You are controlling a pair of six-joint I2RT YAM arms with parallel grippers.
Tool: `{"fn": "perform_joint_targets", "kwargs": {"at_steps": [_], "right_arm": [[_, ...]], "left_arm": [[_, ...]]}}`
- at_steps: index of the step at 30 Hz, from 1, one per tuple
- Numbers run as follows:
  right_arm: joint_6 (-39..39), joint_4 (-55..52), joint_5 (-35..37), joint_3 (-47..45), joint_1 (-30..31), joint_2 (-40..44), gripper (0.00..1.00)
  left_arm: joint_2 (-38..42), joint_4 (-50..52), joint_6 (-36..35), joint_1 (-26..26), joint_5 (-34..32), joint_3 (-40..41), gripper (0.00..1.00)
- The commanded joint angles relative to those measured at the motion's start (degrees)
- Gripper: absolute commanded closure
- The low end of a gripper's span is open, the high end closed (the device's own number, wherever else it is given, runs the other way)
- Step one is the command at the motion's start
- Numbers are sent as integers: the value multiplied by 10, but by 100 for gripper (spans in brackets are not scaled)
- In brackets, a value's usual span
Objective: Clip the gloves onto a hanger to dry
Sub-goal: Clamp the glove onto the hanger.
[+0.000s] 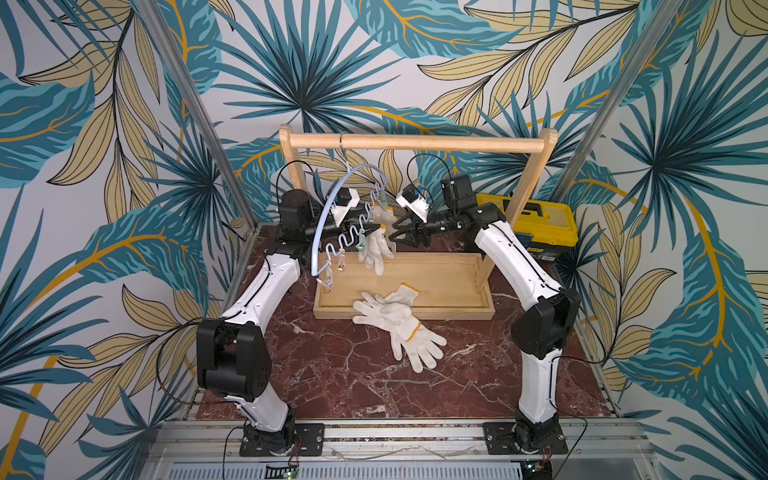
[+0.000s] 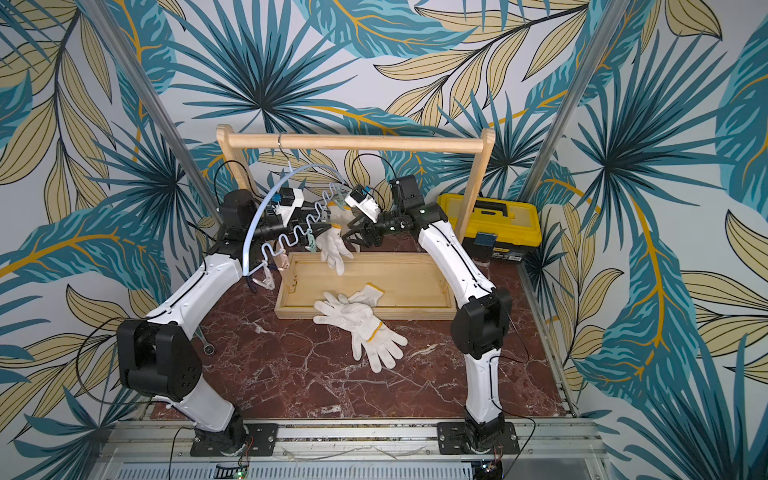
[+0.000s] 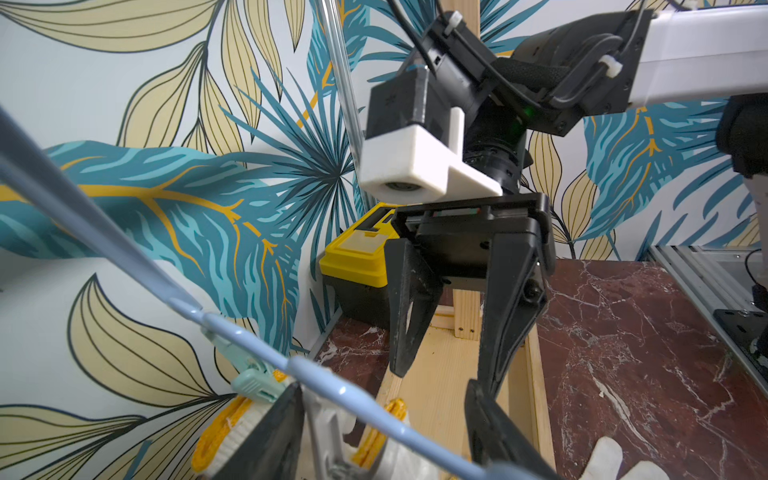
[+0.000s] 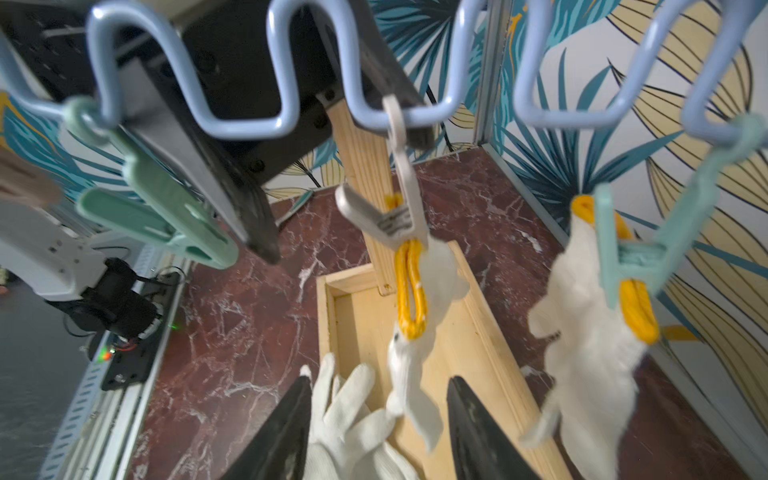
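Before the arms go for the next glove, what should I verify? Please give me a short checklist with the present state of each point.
1. Hanger hooked on the wooden rail: ok.
2. First clipped glove and second clipped glove hang by their cuffs: ok.
3. Right gripper open and empty: ok.
4. Left gripper open: ok. Whether it is clear of the white clip: cannot tell.
5. A green clip is free for the next glove: ok.
6. Loose gloves lie apart for a single pick: not ok, they overlap.
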State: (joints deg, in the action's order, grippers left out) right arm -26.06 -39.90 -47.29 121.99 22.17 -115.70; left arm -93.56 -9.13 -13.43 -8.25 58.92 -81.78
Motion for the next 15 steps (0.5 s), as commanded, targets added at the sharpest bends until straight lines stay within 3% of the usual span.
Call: {"fn": "perform_joint_targets", "kwargs": {"at_steps": [1, 9, 15], "right_arm": [[40, 64, 83, -61, 2, 51, 43], [100, 114, 201, -215, 10, 137, 35], [125, 111, 245, -306, 21, 182, 31]], "left_arm": [[31, -1, 6, 3, -56, 30, 36], [70, -1, 10, 1, -165, 76, 33], [91, -2, 11, -5, -231, 106, 32]]}}
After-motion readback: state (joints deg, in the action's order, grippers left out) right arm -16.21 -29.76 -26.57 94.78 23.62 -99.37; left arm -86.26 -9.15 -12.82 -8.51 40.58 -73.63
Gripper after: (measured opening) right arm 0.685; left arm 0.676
